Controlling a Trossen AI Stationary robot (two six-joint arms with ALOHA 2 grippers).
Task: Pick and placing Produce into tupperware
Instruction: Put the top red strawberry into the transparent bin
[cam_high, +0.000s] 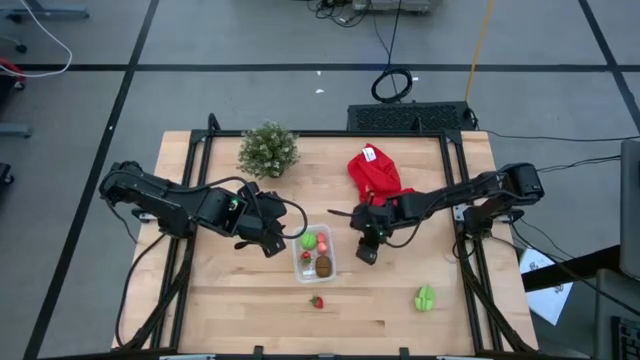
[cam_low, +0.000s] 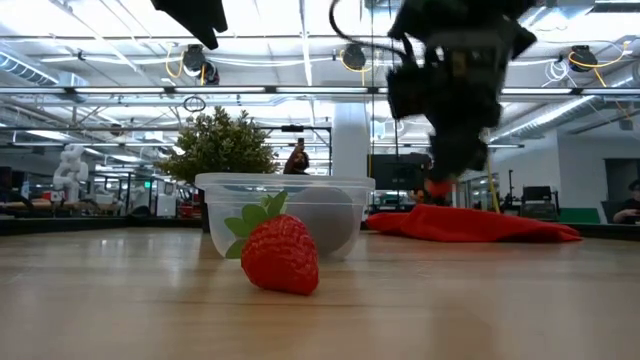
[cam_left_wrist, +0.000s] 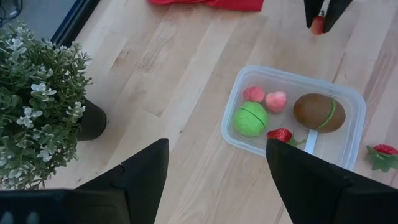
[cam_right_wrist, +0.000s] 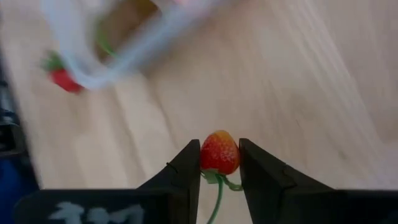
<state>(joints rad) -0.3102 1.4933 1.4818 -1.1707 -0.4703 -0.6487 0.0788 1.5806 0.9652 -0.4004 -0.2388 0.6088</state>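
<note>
Right wrist view: small red strawberry (cam_right_wrist: 219, 152), green stem trailing below, pinched between the right gripper (cam_right_wrist: 219, 163) fingers, lifted clear of the wooden table (cam_right_wrist: 298, 74). From above, right gripper (cam_high: 368, 250) just right of the tupperware (cam_high: 316, 269), level with its middle. Likely next move: short carry leftward, then release over the tub.

Tupperware: clear rectangular tub near the table centre, long axis running near to far. Inside: brown oval (cam_left_wrist: 318, 112) with a green band, round green piece (cam_left_wrist: 250, 119), two pink pieces (cam_left_wrist: 265, 98), another strawberry (cam_left_wrist: 280, 134) against the rim. Room left beside these.

Outside the tub: loose strawberry (cam_high: 317, 301) on the table just nearer than the tub; green piece (cam_high: 425, 298) well to the right, near the front edge.

Left gripper (cam_high: 272, 240) just left of the tub, fingers spread wide, holding nothing, waiting.

Farther back: bushy plant (cam_high: 267, 148) far left, red cloth (cam_high: 374, 172) far right behind the right arm.
</note>
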